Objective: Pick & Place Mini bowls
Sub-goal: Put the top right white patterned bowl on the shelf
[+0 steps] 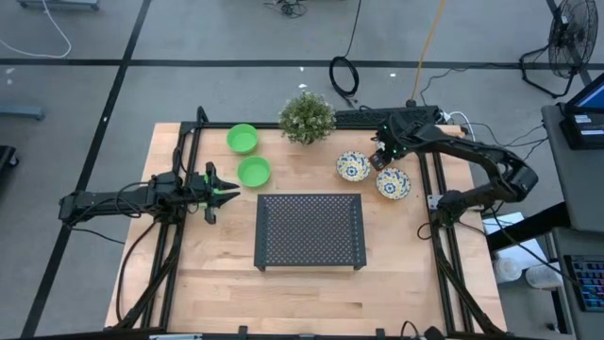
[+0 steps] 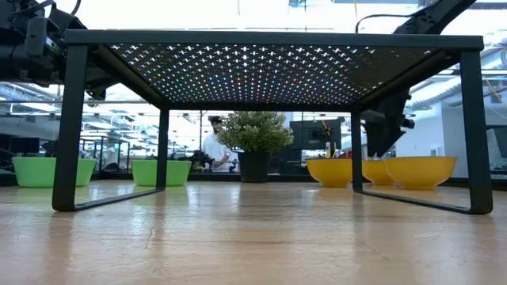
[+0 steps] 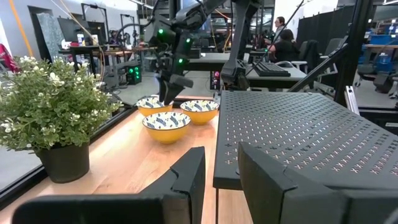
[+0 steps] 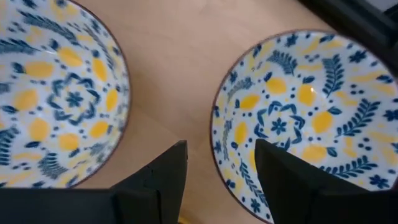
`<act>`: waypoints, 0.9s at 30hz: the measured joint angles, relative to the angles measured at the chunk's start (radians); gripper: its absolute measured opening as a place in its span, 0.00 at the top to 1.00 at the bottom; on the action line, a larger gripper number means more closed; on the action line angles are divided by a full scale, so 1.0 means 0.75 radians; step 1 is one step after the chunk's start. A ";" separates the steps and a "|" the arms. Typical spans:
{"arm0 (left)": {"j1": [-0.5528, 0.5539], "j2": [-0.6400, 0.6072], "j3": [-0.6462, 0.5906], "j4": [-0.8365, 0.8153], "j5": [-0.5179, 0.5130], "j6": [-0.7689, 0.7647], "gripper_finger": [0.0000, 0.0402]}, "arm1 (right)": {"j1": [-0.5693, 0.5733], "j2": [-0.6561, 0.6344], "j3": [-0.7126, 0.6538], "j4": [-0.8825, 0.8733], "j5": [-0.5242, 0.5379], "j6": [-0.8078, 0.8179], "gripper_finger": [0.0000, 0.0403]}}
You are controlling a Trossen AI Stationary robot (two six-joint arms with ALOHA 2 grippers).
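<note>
The right end effector [image 1: 379, 159] hangs low over the desk [image 1: 302, 288], right between two floral bowls, its fingers partly open and gripping nothing. From its own wrist camera, one finger [image 4: 163, 171] sits over bare wood in the gap, the other [image 4: 283, 171] over the rim of one floral bowl [image 4: 305, 118], with the second floral bowl [image 4: 59, 93] just beside. From above, the patterned pair [image 1: 354, 166] [image 1: 393, 182] sits near the desk's right side, and the left wrist camera picks out a third floral bowl [image 3: 153, 104] behind them. Three green bowls [image 1: 243, 138] [image 1: 254, 171] rest on the left, with a potted plant [image 1: 307, 117] at the back edge. The black mesh rack [image 1: 310, 229] stands mid-desk. The left end effector [image 1: 219, 190] waits above one green bowl, fingers partly open, empty.
</note>
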 joint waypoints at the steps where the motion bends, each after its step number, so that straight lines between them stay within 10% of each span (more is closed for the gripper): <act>1: 0.000 0.000 0.000 0.000 0.000 0.000 0.75 | -0.001 0.012 0.000 0.000 0.002 0.000 0.56; 27: 0.000 0.000 0.000 0.000 0.000 0.000 0.75 | -0.002 0.134 0.000 0.045 0.137 -0.035 0.68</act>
